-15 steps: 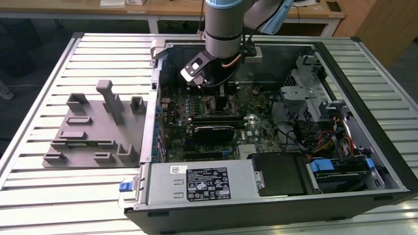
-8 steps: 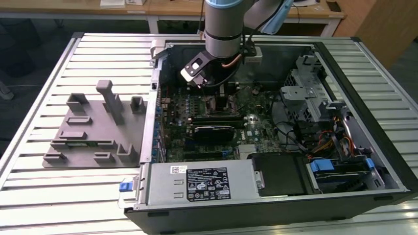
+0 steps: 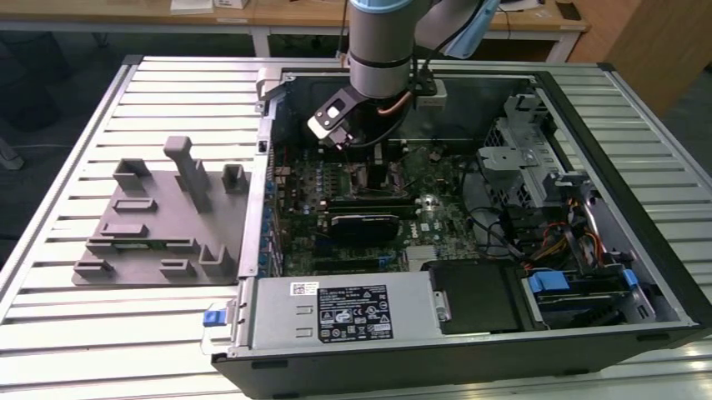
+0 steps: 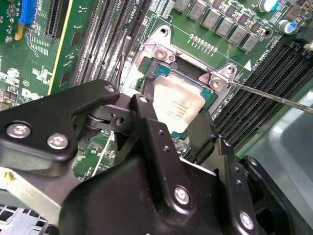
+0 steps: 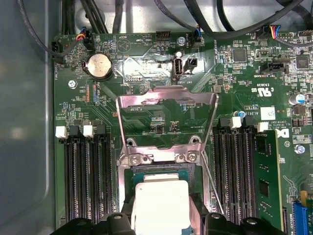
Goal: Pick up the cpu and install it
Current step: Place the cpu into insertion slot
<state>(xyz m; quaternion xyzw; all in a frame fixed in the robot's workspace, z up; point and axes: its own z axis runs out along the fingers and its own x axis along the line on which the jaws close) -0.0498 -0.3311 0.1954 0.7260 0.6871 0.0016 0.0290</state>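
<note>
1. Hanging inside the computer case (image 3: 656, 250) on the slatted surface (image 3: 67, 333), the claw (image 3: 358, 150) sits low over the motherboard in the exterior view.
2. Second wrist view: claw (image 4: 172, 111) mostly open, pinching the cpu (image 4: 177, 105) by opposite edges.
3. First wrist view: load plate (image 5: 166, 115) is flipped up and the cpu (image 5: 160, 208) is at the socket (image 5: 155, 169); seated or just above, can't tell. I judge this the install step, which calls for a level, square seat.

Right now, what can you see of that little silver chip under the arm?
The cpu is a small flat square with a dull silver metal top, faint print and a green rim. It lies level at the open motherboard socket, whose metal cover is flipped up. The black pincer flanks it on two sides; contact is unclear.
</note>
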